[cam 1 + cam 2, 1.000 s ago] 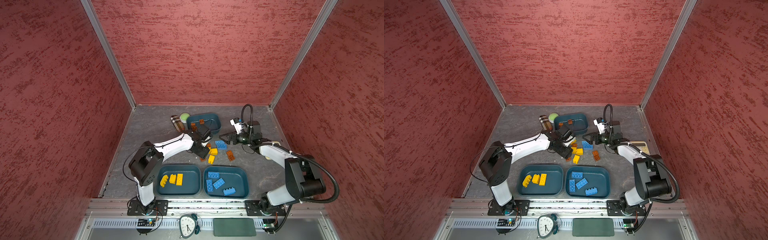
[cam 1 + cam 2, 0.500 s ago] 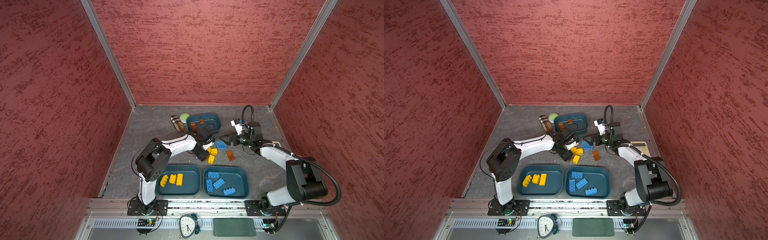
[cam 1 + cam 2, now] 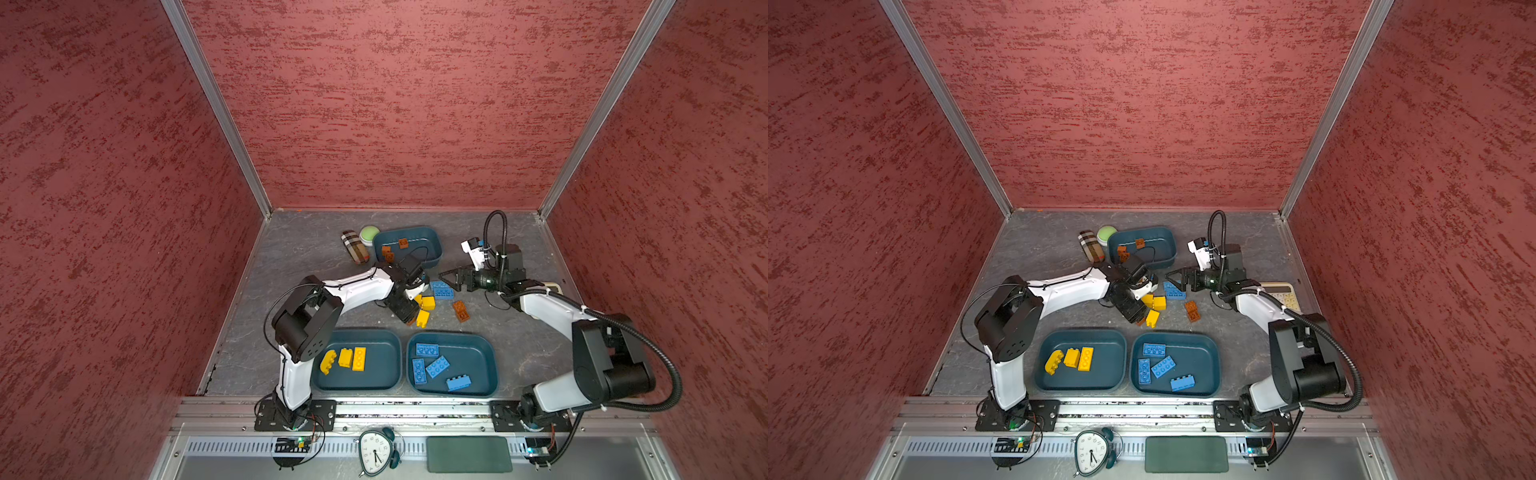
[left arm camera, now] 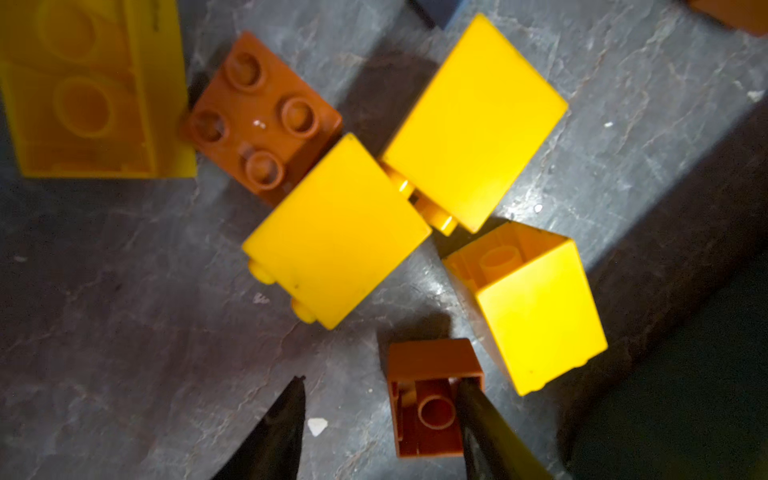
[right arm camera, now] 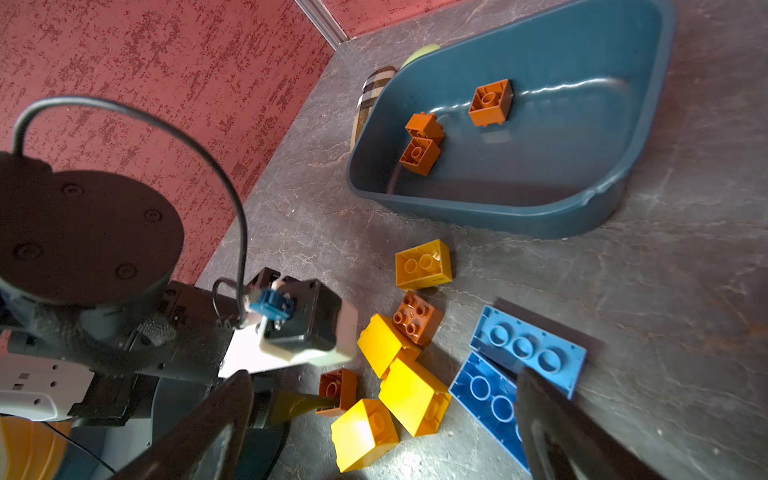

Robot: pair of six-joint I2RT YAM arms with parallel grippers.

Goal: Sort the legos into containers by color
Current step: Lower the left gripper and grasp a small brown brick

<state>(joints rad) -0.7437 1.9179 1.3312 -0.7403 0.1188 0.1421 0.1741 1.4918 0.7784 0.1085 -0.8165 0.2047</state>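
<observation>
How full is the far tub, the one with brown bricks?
Nearly empty: the far tub holds only three brown bricks, and the rest of it is bare.

The left gripper [image 4: 379, 384] has come down, to a small brown brick [image 4: 428, 399]. Its jaws have closed a little.

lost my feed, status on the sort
left pincer open at loose brown lego. right pincer open by blue legos. yellow legos crowd the brown one.

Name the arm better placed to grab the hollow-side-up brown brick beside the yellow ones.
Left. The left gripper is open with one finger over that brown brick; the right gripper sits over the blue bricks.
</observation>
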